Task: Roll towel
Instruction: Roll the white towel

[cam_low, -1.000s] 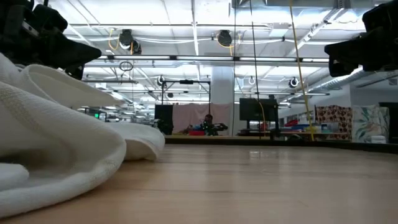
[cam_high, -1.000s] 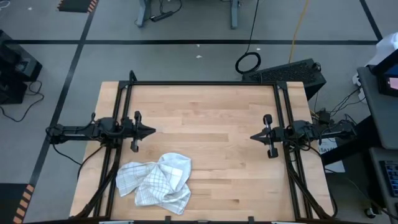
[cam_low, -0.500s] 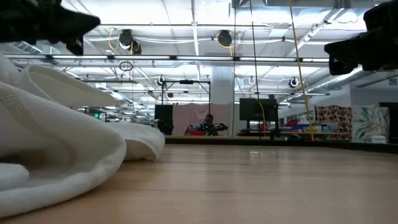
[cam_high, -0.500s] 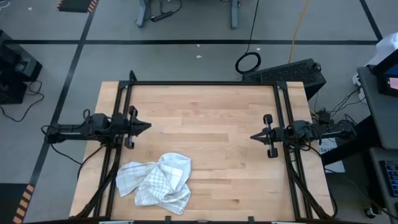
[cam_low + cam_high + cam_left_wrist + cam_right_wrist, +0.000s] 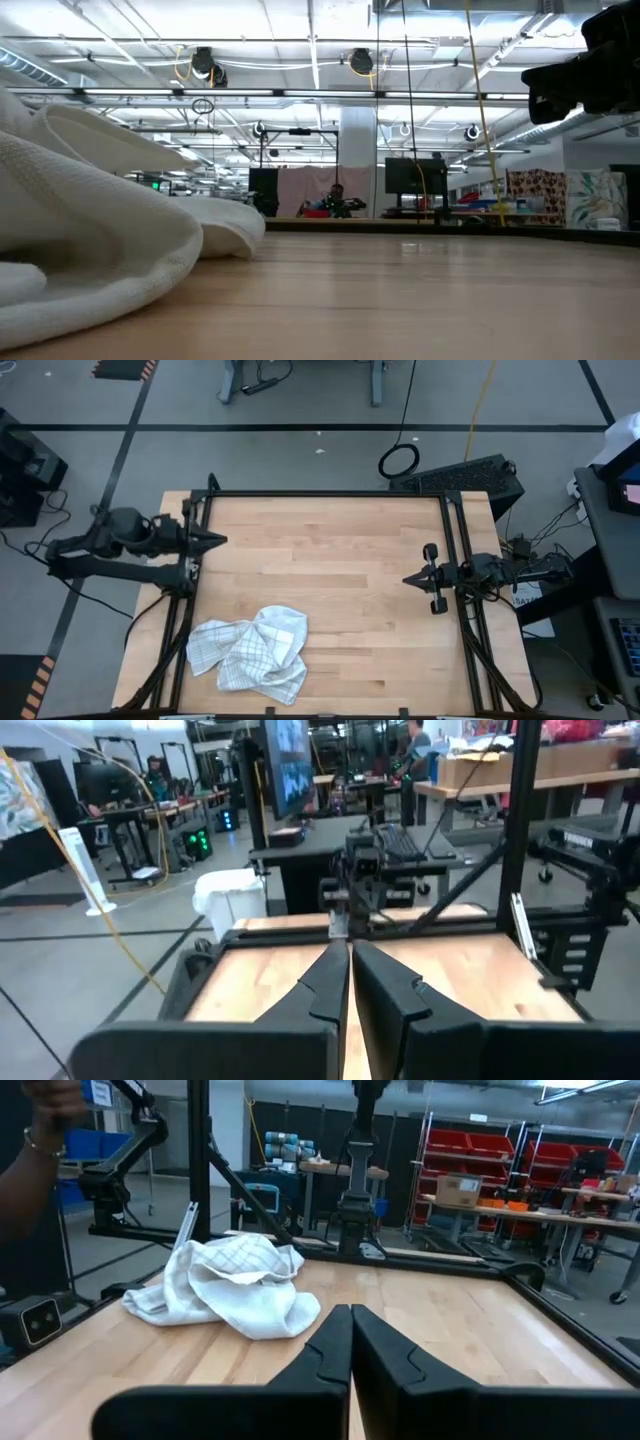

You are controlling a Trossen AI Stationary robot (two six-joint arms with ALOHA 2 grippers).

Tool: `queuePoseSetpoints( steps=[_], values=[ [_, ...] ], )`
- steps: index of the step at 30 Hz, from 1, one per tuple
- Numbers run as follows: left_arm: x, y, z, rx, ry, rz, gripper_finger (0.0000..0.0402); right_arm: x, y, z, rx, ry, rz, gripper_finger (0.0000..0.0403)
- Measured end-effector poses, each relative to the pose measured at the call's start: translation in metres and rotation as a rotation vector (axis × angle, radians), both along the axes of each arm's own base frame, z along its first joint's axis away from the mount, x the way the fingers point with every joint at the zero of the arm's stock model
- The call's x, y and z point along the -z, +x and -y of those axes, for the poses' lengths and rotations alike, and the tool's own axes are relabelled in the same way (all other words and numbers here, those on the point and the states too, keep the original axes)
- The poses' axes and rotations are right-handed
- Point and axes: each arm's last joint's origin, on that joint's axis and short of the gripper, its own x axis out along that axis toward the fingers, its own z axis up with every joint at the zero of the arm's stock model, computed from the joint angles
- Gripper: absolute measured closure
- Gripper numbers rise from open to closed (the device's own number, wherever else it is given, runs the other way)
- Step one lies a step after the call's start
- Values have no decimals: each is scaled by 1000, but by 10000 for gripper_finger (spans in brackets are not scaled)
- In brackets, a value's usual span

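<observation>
The white towel (image 5: 250, 653) with thin grey check lines lies crumpled in a heap on the wooden table (image 5: 340, 580), near its front left part. It also shows in the low view (image 5: 90, 240) and the right wrist view (image 5: 225, 1280). My left gripper (image 5: 222, 541) is shut and empty, raised over the table's left edge, far from the towel. My right gripper (image 5: 407, 580) is shut and empty at the table's right side; its fingertips (image 5: 350, 1312) meet in the right wrist view.
A black metal frame (image 5: 330, 494) runs along the table's far, left and right sides. Bare wood lies between the two grippers and to the right of the towel. A person's arm (image 5: 40, 1170) shows beyond the table in the right wrist view.
My left gripper has drawn back toward the table's left and far edge and has risen; it has left the low view. The towel and my right arm have kept still.
</observation>
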Motion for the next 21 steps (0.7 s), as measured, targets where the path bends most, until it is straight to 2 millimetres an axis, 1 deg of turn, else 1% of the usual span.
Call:
queuePoseSetpoints(
  steps=[2,4,6,8,11,16,19,21],
  values=[
    [-16,3,0,-1,-1,-34,375,-2,0,0,-1,3,23,403],
    [-24,10,0,0,-4,-90,375,-6,0,0,-4,29,62,403],
    [-24,18,0,-2,-36,-146,375,-10,-1,0,-13,114,99,403],
    [-17,29,1,15,-79,-207,375,-14,-2,0,-25,206,127,403],
    [6,49,3,68,-97,-324,375,-17,-2,0,-35,292,152,403],
    [60,79,8,128,-180,-530,372,-15,-2,2,3,355,136,403],
    [93,94,16,183,-239,-607,354,-12,-1,3,50,367,109,403],
    [115,102,23,215,-278,-669,328,-11,0,4,92,369,102,403]
  ],
)
